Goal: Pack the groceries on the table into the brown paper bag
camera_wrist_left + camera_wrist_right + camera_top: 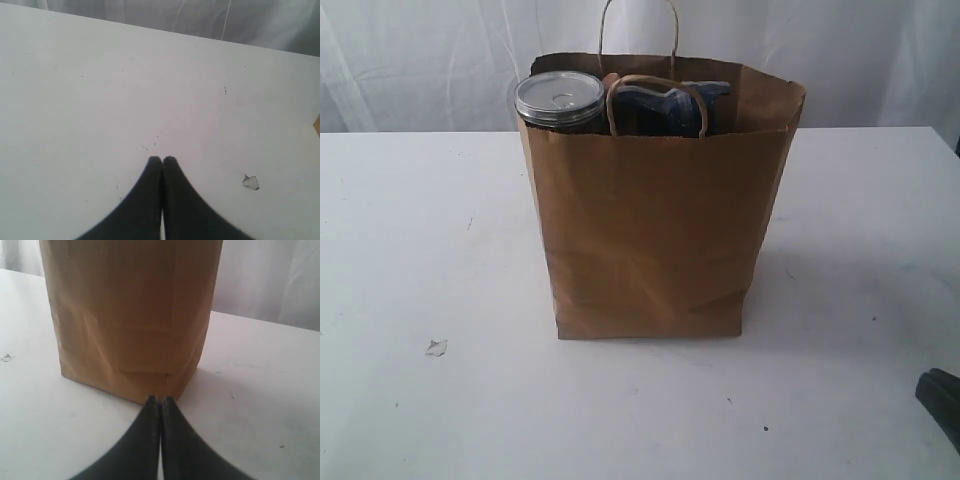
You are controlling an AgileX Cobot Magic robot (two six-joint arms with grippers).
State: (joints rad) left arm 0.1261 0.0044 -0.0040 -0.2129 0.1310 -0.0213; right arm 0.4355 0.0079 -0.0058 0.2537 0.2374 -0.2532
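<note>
Brown paper bag (pixel 650 230) stands upright, dead centre of the exterior view, creased low on its front, mouth open. One twisted handle (pixel 638 20) rises at the back, the other (pixel 655 95) flops over the contents. Silver pull-tab can (pixel 560 98) pokes out at the bag's upper left, lid above the rim. Dark-blue packet (pixel 670 108) sits beside it, centre of the opening. White table (pixel 420 250) spreads wide all round, lightly scuffed

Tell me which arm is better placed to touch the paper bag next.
Right, probably. The right gripper, shut, points at the near bottom corner of the brown paper bag; the left gripper, also shut, faces the table instead.
</note>
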